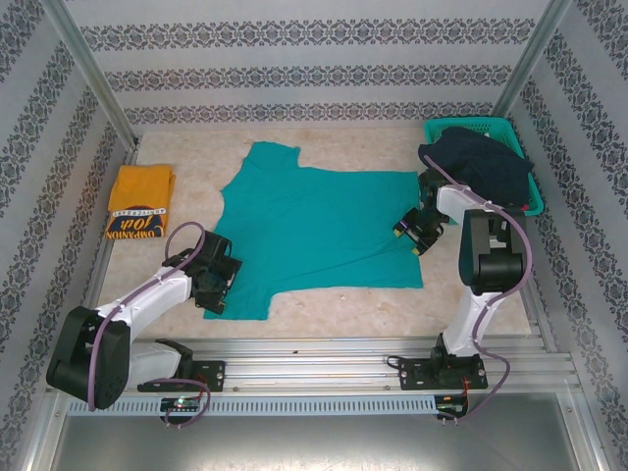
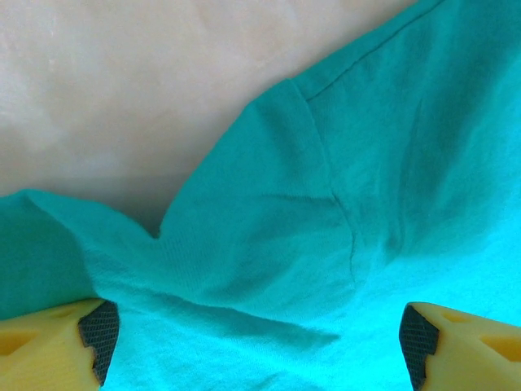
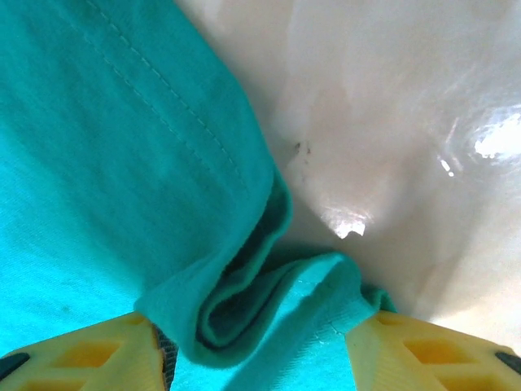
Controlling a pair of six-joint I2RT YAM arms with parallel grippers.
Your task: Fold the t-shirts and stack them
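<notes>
Teal shirt [image 1: 314,226] lies spread flat mid-worktop [image 1: 373,299]; yellow shirt [image 1: 140,201] sits folded at far left. The cloth looks light and limp, likely to sag and drag, so it is best taken at seams, hems or corners. My left pincer [image 2: 252,346] gapes wide over the near sleeve, holding nothing. My right pincer [image 3: 252,358] stands half-spread astride a rolled lump of hem; gripping or not, can't tell. Wrist views give stitching and that roll; overhead gives the whole layout.
</notes>
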